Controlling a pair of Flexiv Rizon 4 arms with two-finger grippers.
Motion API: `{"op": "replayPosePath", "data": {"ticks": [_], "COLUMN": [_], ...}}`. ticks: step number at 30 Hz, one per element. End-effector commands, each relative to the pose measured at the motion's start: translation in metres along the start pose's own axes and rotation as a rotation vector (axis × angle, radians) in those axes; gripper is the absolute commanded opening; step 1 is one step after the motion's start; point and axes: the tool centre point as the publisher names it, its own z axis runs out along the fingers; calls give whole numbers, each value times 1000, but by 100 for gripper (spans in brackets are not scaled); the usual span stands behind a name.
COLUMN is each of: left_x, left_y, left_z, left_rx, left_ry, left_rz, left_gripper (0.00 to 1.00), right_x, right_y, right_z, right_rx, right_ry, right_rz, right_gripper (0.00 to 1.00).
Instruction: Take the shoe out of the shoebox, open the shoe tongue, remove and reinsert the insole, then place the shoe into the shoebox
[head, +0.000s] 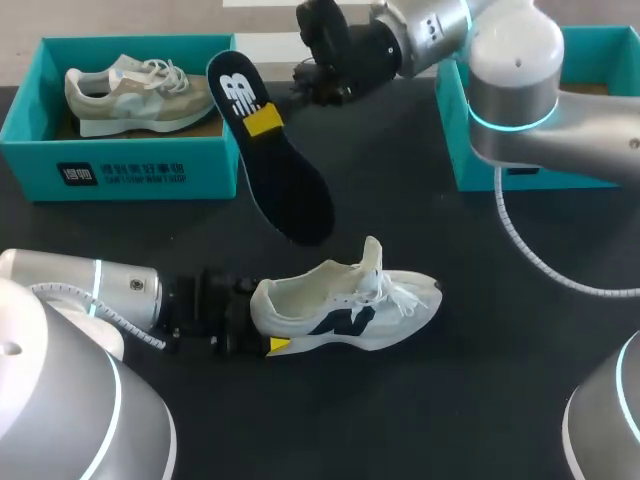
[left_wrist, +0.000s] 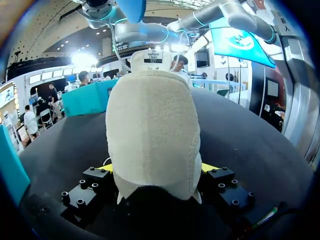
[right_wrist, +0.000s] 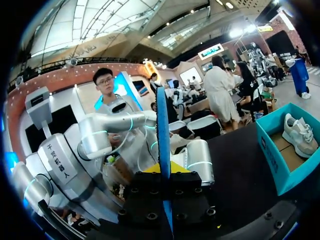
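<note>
A white shoe (head: 350, 305) with a dark logo lies on its sole in the middle of the black table, tongue raised and toe pointing right. My left gripper (head: 262, 320) comes in from the left and is shut on the heel. In the left wrist view the fuzzy heel (left_wrist: 152, 135) fills the gap between both yellow-tipped fingers (left_wrist: 209, 168). My right gripper (head: 263, 122) is shut on a black insole (head: 285, 180) near its heel end and holds it in the air behind the shoe. The right wrist view shows the insole (right_wrist: 163, 125) edge-on between the fingers.
A teal shoebox (head: 120, 165) at the back left holds a beige shoe (head: 140, 90); the right wrist view also takes in this box (right_wrist: 277, 165). A second teal box (head: 462, 140) stands at the back right, partly behind my right arm.
</note>
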Motion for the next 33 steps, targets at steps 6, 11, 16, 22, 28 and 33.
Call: {"op": "replayPosePath", "data": {"ticks": [6, 11, 16, 22, 28, 33], "left_x": [2, 2, 2, 2, 2, 2], "left_y": [1, 1, 1, 1, 1, 1], "left_z": [0, 0, 0, 0, 0, 0], "left_rx": [-3, -3, -3, -3, -3, -3], "left_ry": [-1, -1, -1, -1, -1, -1], "left_rz": [1, 1, 1, 1, 1, 1], "left_gripper": [0, 0, 0, 0, 0, 0], "right_x": [5, 12, 37, 61, 69, 69], "right_y": [-1, 7, 31, 45, 48, 48], "right_z": [-1, -9, -42, -67, -74, -74], "right_rx": [-2, -68, -93, -107, -68, -68], "right_ry": [-17, -44, -109, -110, -140, -140], "right_rz": [2, 76, 166, 259, 298, 298], "right_gripper": [0, 0, 0, 0, 0, 0]}}
